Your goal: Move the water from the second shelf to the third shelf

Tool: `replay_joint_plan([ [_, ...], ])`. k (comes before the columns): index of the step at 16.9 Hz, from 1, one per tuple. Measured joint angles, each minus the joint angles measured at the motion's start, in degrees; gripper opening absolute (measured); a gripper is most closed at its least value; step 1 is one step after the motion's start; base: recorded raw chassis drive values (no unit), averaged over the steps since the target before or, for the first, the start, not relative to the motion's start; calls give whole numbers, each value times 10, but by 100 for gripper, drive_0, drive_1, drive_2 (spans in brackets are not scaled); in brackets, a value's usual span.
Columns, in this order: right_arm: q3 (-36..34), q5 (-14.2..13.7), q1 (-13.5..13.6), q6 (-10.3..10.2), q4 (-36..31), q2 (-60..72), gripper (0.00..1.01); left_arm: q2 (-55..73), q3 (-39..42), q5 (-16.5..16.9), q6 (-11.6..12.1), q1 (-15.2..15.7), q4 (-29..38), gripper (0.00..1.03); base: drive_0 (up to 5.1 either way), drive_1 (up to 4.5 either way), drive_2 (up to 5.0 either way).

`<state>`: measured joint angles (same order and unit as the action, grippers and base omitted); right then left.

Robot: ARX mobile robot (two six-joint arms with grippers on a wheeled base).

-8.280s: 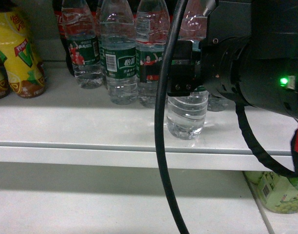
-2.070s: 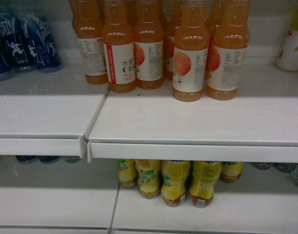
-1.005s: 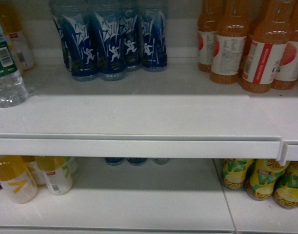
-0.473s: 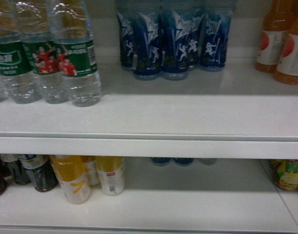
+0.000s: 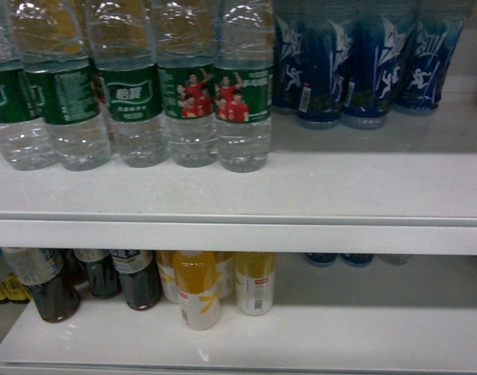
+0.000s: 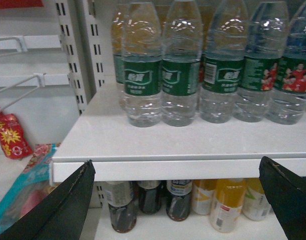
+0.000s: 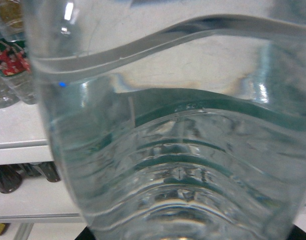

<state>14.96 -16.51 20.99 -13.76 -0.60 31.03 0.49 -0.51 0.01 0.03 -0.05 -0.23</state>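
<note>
- White metal shelving fills the head view, with a row of green-labelled water bottles standing on the upper board at the left
- Dark blue sport-drink bottles stand just right of that row, further back on the same board
- On the shelf below, dark tea bottles sit at the left, with yellow and orange juice bottles beside them
- From the left wrist, the same water row stands near the shelf's left end, next to a slotted upright; snack packets hang further left
- Left gripper hangs in front of the shelf edge with its two black fingers spread wide apart and nothing between them
- Right wrist view is almost filled by the water, a clear ribbed bottle pressed close to the lens, its green label edge showing through
- Right gripper clamps the bottle
</note>
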Motion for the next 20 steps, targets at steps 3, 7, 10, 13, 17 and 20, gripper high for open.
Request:
replay_joint_plan([
  [3, 0, 0, 0, 0, -1, 0, 40, 0, 0, 0, 0, 0, 0, 98, -501, 245, 245],
  [7, 0, 0, 0, 0, -1, 0, 40, 0, 0, 0, 0, 0, 0, 98, -507, 239, 239],
  [10, 0, 0, 0, 0, -3, 0, 40, 0, 0, 0, 0, 0, 0, 98, -506, 240, 240],
  [13, 0, 0, 0, 0, -3, 0, 40, 0, 0, 0, 0, 0, 0, 98, -496, 250, 250],
  [17, 0, 6, 0, 0, -4, 0, 40, 0, 0, -3, 0, 0, -1, 98, -249, 124, 124],
  [20, 0, 3, 3, 0, 2, 0, 40, 0, 0, -2, 0, 0, 0, 98, 0, 0, 0],
])
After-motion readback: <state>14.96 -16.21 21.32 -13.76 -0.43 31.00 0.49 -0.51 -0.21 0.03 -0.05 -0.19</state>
